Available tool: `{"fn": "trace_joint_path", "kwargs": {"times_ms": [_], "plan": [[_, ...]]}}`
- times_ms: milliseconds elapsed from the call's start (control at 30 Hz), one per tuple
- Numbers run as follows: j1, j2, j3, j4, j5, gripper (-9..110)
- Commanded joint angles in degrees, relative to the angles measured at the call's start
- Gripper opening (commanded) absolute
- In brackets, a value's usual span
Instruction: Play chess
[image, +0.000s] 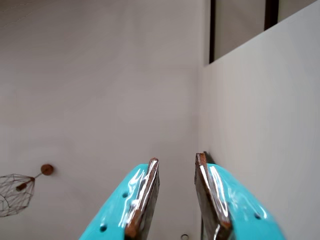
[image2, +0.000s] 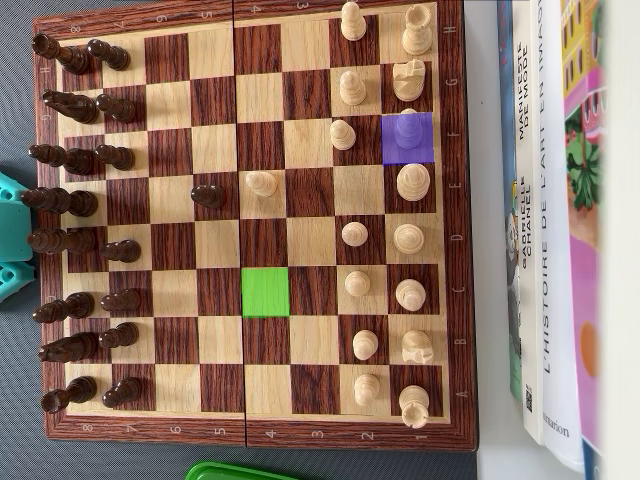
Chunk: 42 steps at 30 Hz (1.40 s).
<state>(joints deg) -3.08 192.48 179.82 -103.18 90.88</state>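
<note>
chessboard (image2: 255, 425) left of books (image2: 545, 250), overhead view

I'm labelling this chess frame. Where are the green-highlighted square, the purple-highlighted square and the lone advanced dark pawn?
green square (image2: 265, 292): overhead view, centre of the square.
purple square (image2: 407, 140): overhead view, centre of the tint.
advanced dark pawn (image2: 208, 195): overhead view, on its body.

Bright, even daylight in both views – the overhead view sharp with soft short shadows, glare streaking the gripper (image: 176, 160) fingers

Wrist view faces walls; overhead view looks straight down onto chessboard (image2: 250, 432).
</note>
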Motion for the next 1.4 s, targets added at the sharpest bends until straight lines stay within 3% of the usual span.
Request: {"fn": "trace_joint_path", "kwargs": {"times_ms": [0, 1367], "plan": [[0.2, -0.5, 1.2, -0.2, 0.4, 12], [-0.4, -5.2, -1.1, 0.0, -0.2, 12]]}}
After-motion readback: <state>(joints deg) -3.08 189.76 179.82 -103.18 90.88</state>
